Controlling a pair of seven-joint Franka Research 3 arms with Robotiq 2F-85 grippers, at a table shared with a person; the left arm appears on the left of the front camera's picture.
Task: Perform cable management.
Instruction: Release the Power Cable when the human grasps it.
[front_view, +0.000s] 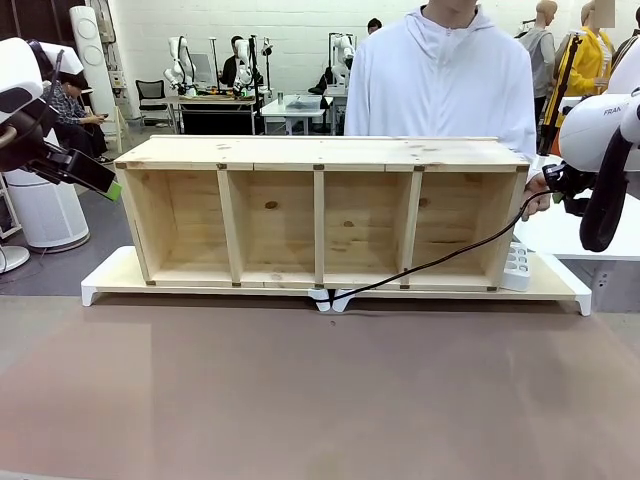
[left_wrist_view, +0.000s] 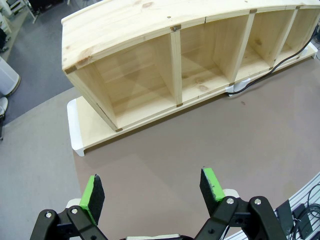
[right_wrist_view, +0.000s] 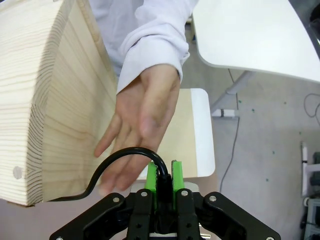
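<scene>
While clenched on the cable (right_wrist_view: 120, 159), right claw (right_wrist_view: 164, 176) beside the person's open hand (right_wrist_view: 142, 125); left claw (left_wrist_view: 152, 192) released.

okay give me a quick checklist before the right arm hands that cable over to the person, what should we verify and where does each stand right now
1. Right gripper shut on the cable: ok.
2. Person's hand open, palm up, just beyond the fingertips: ok.
3. Hand actually touching the cable: cannot tell.
4. Cable run free along the wooden shelf: it passes in front of the rightmost compartment down to the shelf's front middle; snagging cannot tell.
5. Left gripper open, holding nothing, above bare table: ok.
6. Power strip at the shelf's right end, clear of the gripper: ok.
</scene>
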